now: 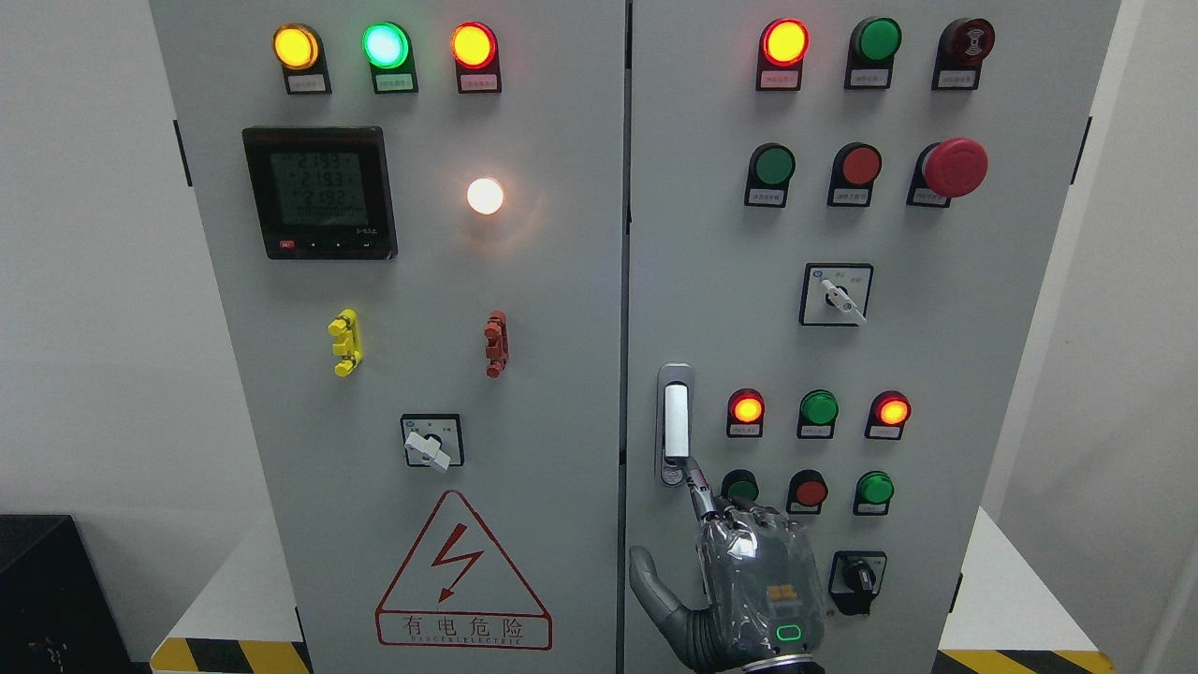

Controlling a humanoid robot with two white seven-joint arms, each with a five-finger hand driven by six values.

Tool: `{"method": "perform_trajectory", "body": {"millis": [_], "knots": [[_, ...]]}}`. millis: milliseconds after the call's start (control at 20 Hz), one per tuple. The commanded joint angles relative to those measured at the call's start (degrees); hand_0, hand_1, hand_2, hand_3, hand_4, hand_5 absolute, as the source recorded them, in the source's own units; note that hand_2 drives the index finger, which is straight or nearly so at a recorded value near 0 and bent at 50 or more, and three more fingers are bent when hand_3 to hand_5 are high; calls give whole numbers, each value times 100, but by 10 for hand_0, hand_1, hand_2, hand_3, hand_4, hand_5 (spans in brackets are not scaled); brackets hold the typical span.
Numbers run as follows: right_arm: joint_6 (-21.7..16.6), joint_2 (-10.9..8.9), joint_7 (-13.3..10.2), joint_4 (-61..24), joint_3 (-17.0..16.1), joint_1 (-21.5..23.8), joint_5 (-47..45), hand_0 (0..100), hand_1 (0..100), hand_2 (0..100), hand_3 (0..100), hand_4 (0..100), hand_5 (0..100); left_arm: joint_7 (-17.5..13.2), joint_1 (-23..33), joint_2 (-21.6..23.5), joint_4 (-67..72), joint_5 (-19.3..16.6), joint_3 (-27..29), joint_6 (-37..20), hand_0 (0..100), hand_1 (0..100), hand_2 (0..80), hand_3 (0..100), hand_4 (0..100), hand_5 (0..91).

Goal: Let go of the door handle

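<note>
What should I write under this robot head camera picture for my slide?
Robot's right hand points one finger at the bottom of the door handle on a grey control cabinet.

On the left cabinet door we read a red-edged warning triangle (462, 571) with a lightning bolt and the characters 有电危险. The digital meter (320, 193) above shows rows beginning 219, roughly 219.3 and 219.2. Small button labels stay illegible.
</note>
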Motion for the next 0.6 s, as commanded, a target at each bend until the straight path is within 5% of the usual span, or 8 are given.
{"method": "perform_trajectory", "body": {"millis": [0,250,551], "knots": [[-4,7,-13,-52,10,24,-26,383,306,212,759,723,746,-5,0,0,0,0,0,4,0,0,44,104,7,0],[-4,-2,-30,-88,1,50,-192,363,322,387,770,723,735,-5,0,0,0,0,0,-5,0,0,43,103,7,0],[23,-2,-13,-289,-34,200,-220,279,306,473,795,687,687,-5,0,0,0,0,0,-5,0,0,44,103,6,0]]}}
